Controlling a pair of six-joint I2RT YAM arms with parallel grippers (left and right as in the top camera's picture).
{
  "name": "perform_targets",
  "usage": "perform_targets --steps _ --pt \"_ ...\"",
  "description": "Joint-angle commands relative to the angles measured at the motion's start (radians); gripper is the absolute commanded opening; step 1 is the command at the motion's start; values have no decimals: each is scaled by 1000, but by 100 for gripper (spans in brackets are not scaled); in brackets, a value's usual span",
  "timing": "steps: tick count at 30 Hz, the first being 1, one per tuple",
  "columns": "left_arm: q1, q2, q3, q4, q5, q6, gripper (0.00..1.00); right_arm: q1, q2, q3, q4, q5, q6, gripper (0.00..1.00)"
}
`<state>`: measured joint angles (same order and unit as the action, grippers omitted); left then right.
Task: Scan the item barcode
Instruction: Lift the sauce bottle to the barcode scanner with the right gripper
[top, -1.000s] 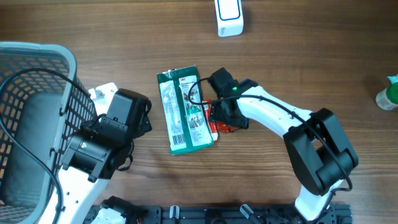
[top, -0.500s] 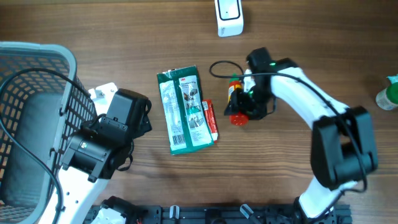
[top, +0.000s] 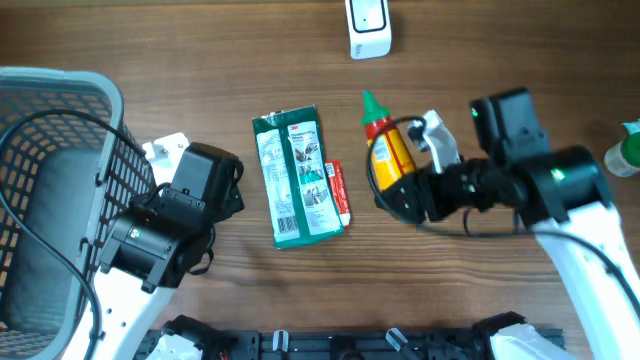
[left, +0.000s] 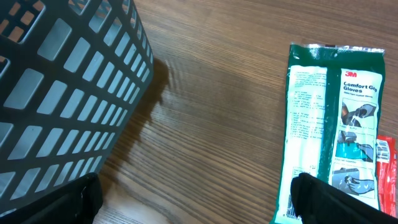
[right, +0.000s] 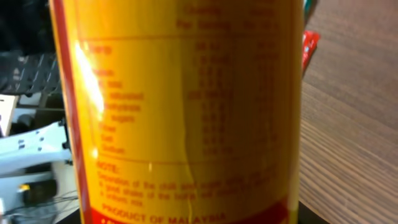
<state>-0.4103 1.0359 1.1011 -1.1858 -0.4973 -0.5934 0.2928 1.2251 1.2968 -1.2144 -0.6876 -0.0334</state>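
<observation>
Currently I log: right claw (top: 400, 192) part-closed around smooth yellow plastic sauce bottle (top: 385, 150), green cap; left claw (left: 199, 202) fully spread, empty.

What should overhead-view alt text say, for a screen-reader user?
The right gripper holds a yellow bottle with a green cap, right of a green glove packet on the table. A grey basket stands at left.

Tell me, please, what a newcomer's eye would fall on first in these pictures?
The yellow plastic sauce bottle with a green cap stands out first, gripped by the right gripper right of centre and filling the right wrist view. Next come the flat green glove packet in the middle and the grey mesh basket at the far left.
</observation>
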Motion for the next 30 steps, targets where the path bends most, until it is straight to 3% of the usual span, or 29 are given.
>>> perform_targets --steps 1,5,9,12,16,19,23,30 --pt "5 -2 -3 0 -13 -17 100 4 -80 23 2 41 -49 47" --pt "5 -2 -3 0 -13 -17 100 4 -92 20 82 212 -49 49" --pt "5 -2 -3 0 -13 -17 100 4 -30 19 267 445 -69 51" --pt "5 -2 -3 0 -13 -17 100 4 71 19 421 566 -135 54" --pt "5 -2 -3 0 -12 -17 100 4 270 19 600 720 -210 50" --pt "5 -2 -3 0 -12 -17 100 4 421 19 826 835 -290 51" --pt "5 -2 -3 0 -13 -18 100 4 557 19 1162 980 -489 52" --pt "5 -2 -3 0 -13 -18 100 4 831 31 1656 1061 -922 66"
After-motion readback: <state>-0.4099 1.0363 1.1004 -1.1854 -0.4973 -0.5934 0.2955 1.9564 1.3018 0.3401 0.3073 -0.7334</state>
